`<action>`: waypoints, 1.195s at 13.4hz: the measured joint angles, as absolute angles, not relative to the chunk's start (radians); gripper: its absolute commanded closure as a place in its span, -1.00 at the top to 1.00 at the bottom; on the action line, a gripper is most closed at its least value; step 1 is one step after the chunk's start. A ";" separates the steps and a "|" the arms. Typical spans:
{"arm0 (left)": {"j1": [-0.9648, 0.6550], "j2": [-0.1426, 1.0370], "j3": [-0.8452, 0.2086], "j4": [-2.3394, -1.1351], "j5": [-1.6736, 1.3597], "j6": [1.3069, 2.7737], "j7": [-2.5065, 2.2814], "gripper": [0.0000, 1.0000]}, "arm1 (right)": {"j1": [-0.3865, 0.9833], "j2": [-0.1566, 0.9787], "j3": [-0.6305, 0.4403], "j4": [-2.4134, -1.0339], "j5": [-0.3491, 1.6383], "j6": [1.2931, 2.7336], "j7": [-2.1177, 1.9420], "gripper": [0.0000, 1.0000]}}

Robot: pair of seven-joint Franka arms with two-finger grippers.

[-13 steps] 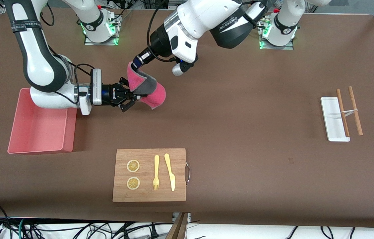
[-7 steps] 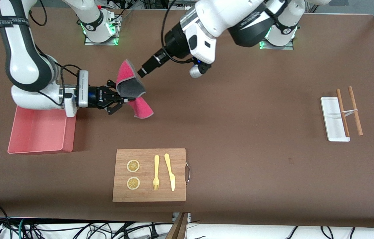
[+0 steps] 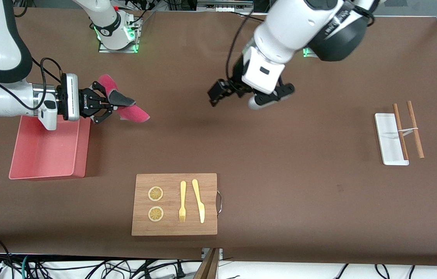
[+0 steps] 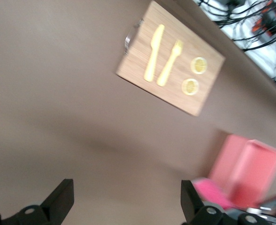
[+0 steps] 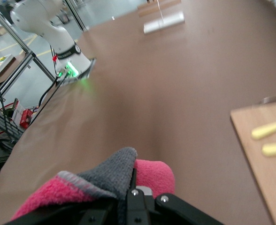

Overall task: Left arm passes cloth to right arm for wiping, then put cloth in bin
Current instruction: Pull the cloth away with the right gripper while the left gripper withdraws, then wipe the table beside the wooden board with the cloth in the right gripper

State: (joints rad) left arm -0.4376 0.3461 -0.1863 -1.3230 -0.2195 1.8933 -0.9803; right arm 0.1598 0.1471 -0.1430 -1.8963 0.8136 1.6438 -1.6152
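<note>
My right gripper (image 3: pixel 109 104) is shut on the cloth (image 3: pixel 133 114), a pink and dark grey rag that hangs folded from the fingers, in the air beside the bin (image 3: pixel 28 155). In the right wrist view the cloth (image 5: pixel 100 183) is pinched in the closed gripper (image 5: pixel 134 188). My left gripper (image 3: pixel 216 94) is open and empty, up over the bare middle of the table. In the left wrist view its fingers (image 4: pixel 59 200) stand wide apart around the gripper's middle (image 4: pixel 127 206), with the cloth (image 4: pixel 212 193) and bin (image 4: pixel 250 171) farther off.
A wooden cutting board (image 3: pixel 174 204) with a yellow fork, a knife and two lemon slices lies near the front edge; it also shows in the left wrist view (image 4: pixel 171 58). A small white tray (image 3: pixel 389 138) with two wooden sticks lies toward the left arm's end.
The left gripper let go of the cloth and drew back toward its own end of the table. The right gripper carried the cloth toward the bin.
</note>
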 measured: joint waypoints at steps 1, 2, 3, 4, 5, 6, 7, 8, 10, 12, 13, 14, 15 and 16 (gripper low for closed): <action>-0.407 0.346 -0.185 -1.324 -0.181 1.842 -0.877 1.00 | 0.160 0.137 -0.143 -1.896 0.755 1.644 -1.530 -1.00; -0.376 0.347 -0.184 -1.325 -0.140 1.795 -0.778 1.00 | 0.160 0.129 -0.143 -1.896 0.695 1.644 -1.441 -1.00; -0.349 0.346 -0.184 -1.325 -0.099 1.758 -0.691 1.00 | 0.160 0.121 -0.143 -1.896 0.632 1.645 -1.351 -1.00; -0.322 0.346 -0.183 -1.325 -0.057 1.728 -0.606 1.00 | 0.160 0.113 -0.143 -1.895 0.567 1.648 -1.257 -1.00; -0.295 0.346 -0.183 -1.325 -0.020 1.707 -0.523 1.00 | 0.160 0.106 -0.141 -1.895 0.508 1.653 -1.163 -1.00; -0.268 0.346 -0.182 -1.325 0.014 1.687 -0.438 1.00 | 0.161 0.098 -0.138 -1.895 0.450 1.664 -1.064 -1.00; -0.242 0.345 -0.182 -1.324 0.041 1.665 -0.360 1.00 | 0.161 0.092 -0.132 -1.894 0.393 1.678 -0.964 -1.00; -0.213 0.341 -0.182 -1.324 0.056 1.642 -0.290 1.00 | 0.161 0.086 -0.120 -1.890 0.337 1.687 -0.866 -1.00; -0.150 0.320 -0.182 -1.323 0.063 1.601 -0.162 1.00 | 0.162 0.083 -0.086 -1.885 0.244 1.712 -0.680 -1.00; -0.105 0.282 -0.171 -1.326 0.064 1.574 -0.063 1.00 | 0.163 0.091 -0.059 -1.888 0.173 1.740 -0.524 -1.00; -0.093 0.250 -0.156 -1.341 0.064 1.564 -0.043 1.00 | 0.163 0.103 -0.047 -1.893 0.135 1.764 -0.454 -1.00; -0.084 0.207 -0.146 -1.376 0.064 1.562 -0.036 1.00 | 0.163 0.120 -0.038 -1.899 0.102 1.789 -0.396 -1.00; -0.072 0.152 -0.137 -1.425 0.064 1.564 -0.035 1.00 | 0.164 0.144 -0.029 -1.906 0.078 1.814 -0.340 -1.00; -0.059 0.091 -0.123 -1.481 0.064 1.566 -0.034 1.00 | 0.164 0.174 -0.023 -1.916 0.063 1.846 -0.293 -1.00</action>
